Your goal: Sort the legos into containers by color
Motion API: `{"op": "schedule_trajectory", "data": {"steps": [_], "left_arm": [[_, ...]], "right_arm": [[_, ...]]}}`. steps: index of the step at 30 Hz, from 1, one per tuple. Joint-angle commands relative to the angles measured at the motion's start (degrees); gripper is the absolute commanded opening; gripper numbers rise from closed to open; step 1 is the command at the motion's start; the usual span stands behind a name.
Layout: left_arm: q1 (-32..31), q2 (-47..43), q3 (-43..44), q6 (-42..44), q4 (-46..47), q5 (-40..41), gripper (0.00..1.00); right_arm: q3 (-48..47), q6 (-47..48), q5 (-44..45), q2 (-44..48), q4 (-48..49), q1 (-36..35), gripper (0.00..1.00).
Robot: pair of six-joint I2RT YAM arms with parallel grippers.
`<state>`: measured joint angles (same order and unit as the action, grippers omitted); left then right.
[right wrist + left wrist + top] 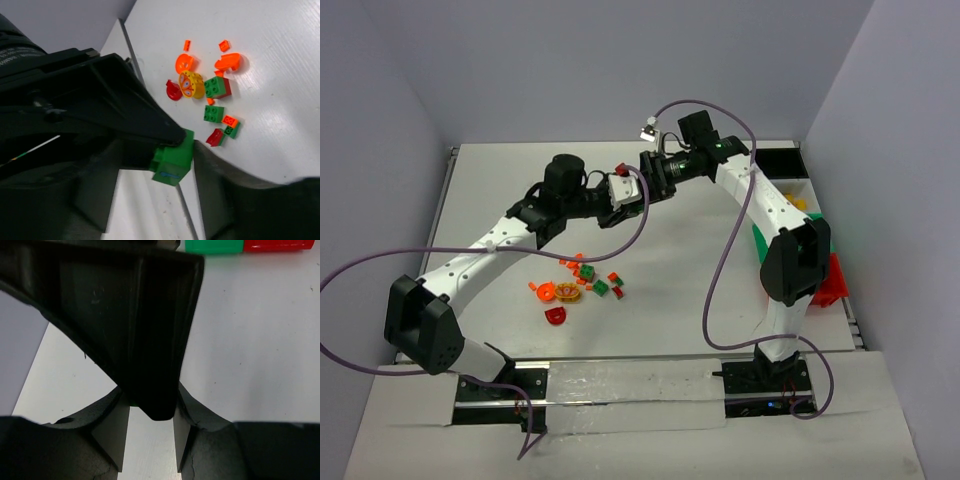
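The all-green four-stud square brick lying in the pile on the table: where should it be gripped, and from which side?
Come straight down from above and pinch two opposite flat walls of the green square brick. It lies studs up on the table. An orange bit crowds one wall, so probably pinch the other pair.

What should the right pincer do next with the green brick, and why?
Probably close the right pincer on the green brick. It is aloft at the left pincer's tip, between the right pincer's open jaws, so the handover looks unfinished.
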<state>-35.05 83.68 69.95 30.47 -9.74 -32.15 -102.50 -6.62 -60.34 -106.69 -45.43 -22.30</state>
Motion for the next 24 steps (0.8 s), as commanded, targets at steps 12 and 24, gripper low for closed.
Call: {"op": "schedule_trajectory", "data": {"steps": [12,24], "left_arm": [[-0.82,-1.46,0.03,-4.36,5.2,5.71,0.31],[-0.74,-1.35,-0.8,-18.93,5.59,29.53,0.99]], "right_arm": [[-1.5,5.69,5.93,-0.61,-3.13,-0.1,0.0],[2.34,20.63,17.51,6.29,-10.15,11.6,0.0]]}}
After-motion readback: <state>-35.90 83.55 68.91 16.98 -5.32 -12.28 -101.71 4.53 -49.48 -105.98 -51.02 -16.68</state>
